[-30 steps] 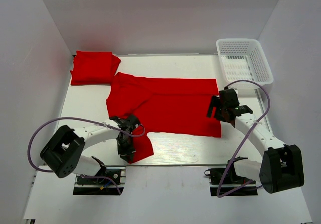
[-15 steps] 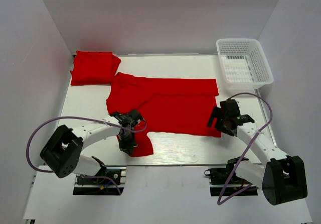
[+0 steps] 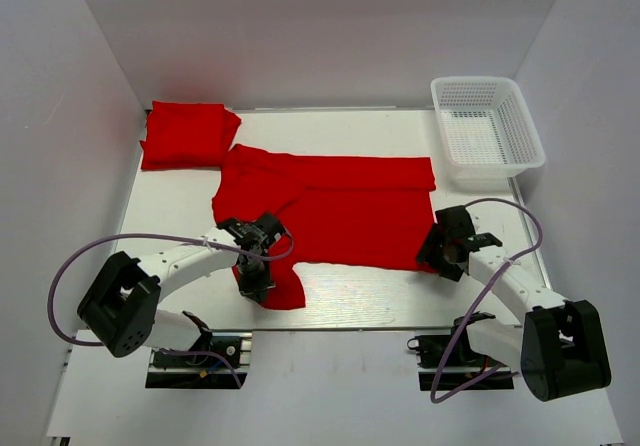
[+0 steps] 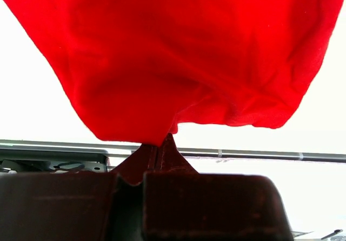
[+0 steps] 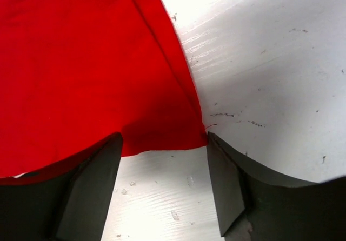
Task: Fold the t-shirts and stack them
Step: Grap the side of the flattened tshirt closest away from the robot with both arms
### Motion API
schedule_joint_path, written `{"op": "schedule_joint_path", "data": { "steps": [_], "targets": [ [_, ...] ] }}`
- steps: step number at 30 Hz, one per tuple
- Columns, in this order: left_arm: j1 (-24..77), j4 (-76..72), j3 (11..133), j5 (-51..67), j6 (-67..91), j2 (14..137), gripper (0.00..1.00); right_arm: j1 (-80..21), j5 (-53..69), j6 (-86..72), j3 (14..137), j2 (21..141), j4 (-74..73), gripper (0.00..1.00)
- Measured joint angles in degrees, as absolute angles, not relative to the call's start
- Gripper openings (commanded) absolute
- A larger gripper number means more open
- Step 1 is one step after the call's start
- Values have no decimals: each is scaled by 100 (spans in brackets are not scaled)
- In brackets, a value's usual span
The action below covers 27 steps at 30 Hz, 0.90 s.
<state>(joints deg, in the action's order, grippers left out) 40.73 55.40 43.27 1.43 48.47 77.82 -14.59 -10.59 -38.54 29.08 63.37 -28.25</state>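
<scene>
With left fingers [image 4: 138, 168] pinching a sleeve of the spread t-shirt [image 3: 340, 211], the wide right fingers [image 5: 92, 187] astride its hem corner should close squarely.

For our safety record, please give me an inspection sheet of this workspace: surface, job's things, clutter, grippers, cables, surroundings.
Surface: white table, with small specks near the right gripper.
Job's things: one shirt spread flat in the middle; one folded shirt at the far left corner.
Clutter: white basket at the far right corner, nothing seen inside.
Grippers: left gripper shut on the spread shirt's near left part; right gripper open, astride its near right corner.
Cables: purple cables loop beside both arms.
Surroundings: white walls; nothing else seen.
</scene>
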Motion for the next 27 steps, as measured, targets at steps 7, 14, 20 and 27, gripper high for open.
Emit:
{"op": "schedule_joint_path", "data": {
  "steps": [7,14,20,27],
  "targets": [
    [4073,5592,4462,139,4801,7782,0,-1459,-1105,-4001,2847,6351,-2799,24],
    [4049,5682,4676,143,4733,7780,0,-1459,-1090,-4051,2825,6348,-2746,0],
    [3990,5695,5146,172,4582,7780,0,-1459,-1028,-3942,2842,6357,-2663,0],
    [3942,5699,5996,38,4410,8003,0,-1459,-1013,-3712,3205,6545,-2615,0]
  ]
}}
